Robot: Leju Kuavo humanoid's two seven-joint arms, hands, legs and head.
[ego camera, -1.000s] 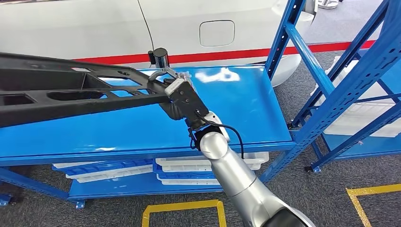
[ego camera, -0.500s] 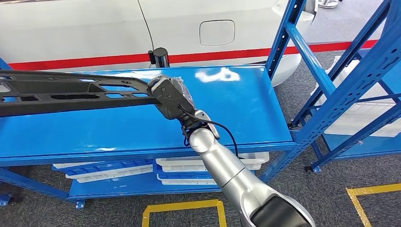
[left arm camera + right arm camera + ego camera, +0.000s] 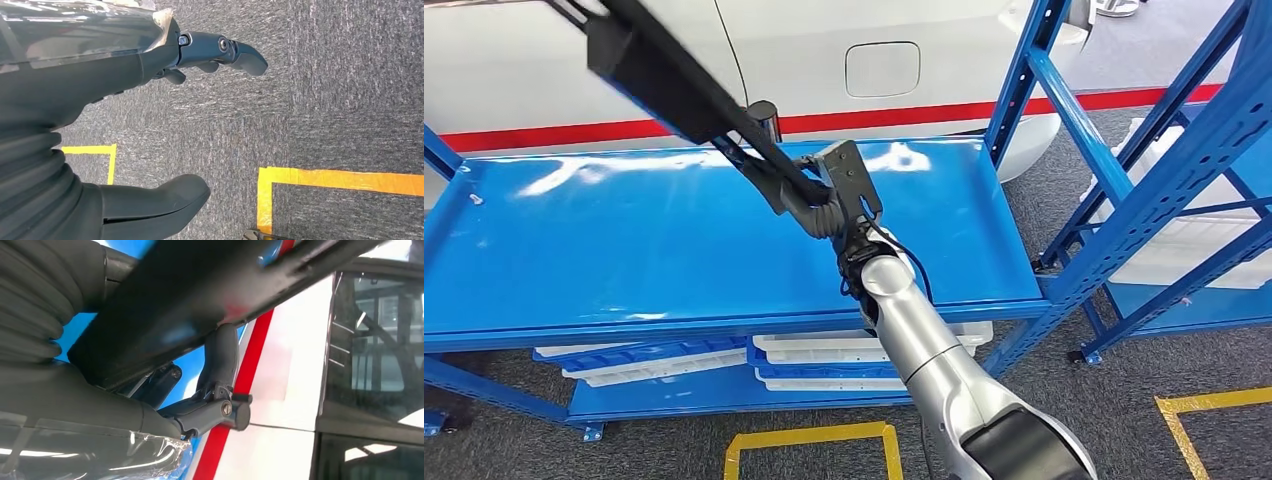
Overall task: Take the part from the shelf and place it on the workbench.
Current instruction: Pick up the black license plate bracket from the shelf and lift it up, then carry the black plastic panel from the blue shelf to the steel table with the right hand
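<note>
The part is a long black frame piece. It slants up and to the left, clear of the blue shelf, and runs out of the head view at the top. My right hand grips its lower end above the middle of the shelf. In the right wrist view the fingers wrap around the black part, which crosses close to the camera. My left hand hangs over grey carpet with its fingers apart and nothing in it.
A white car body with a red stripe stands right behind the shelf. White trays lie on the lower shelf. Blue rack posts stand to the right. Yellow tape lines mark the carpet in front.
The part has swung from lying nearly level across the shelf's left side to pointing steeply up and left. My right hand turned and moved slightly right with it.
</note>
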